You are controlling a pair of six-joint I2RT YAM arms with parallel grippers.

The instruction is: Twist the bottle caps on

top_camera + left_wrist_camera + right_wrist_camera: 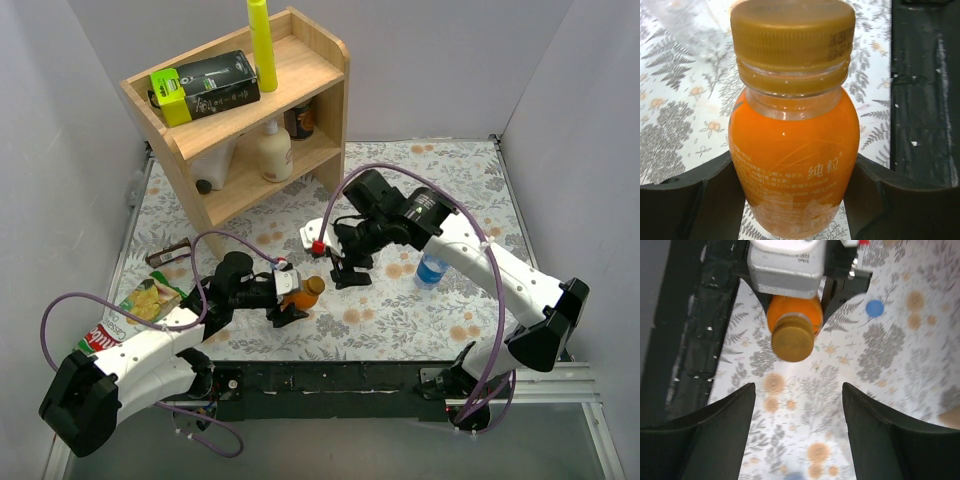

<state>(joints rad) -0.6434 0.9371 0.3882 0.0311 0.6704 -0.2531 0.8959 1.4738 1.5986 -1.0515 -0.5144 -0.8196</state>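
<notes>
My left gripper [290, 300] is shut on the short orange bottle [795, 145] and holds it tilted, its cap leaning to the right, just above the flowered mat. The orange-brown cap [792, 35] sits on the bottle's neck, as the right wrist view also shows [792, 337]. My right gripper [798, 386] is open and empty. It hangs a little to the right of the bottle [350, 272], apart from it. The blue cap [874, 307] lies on the mat beyond the left gripper. The clear bottle with the blue label [432, 268] stands under my right arm. A clear bottle [680, 25] shows blurred behind the orange one. The white-and-blue cap is out of view.
A wooden shelf [320, 110] stands at the back left with a tall yellow tube [262, 40], a green-and-black box [205, 88] and a cream lotion bottle [275, 152]. A snack bag [145, 300] lies at the left. The black table edge [330, 380] runs along the front.
</notes>
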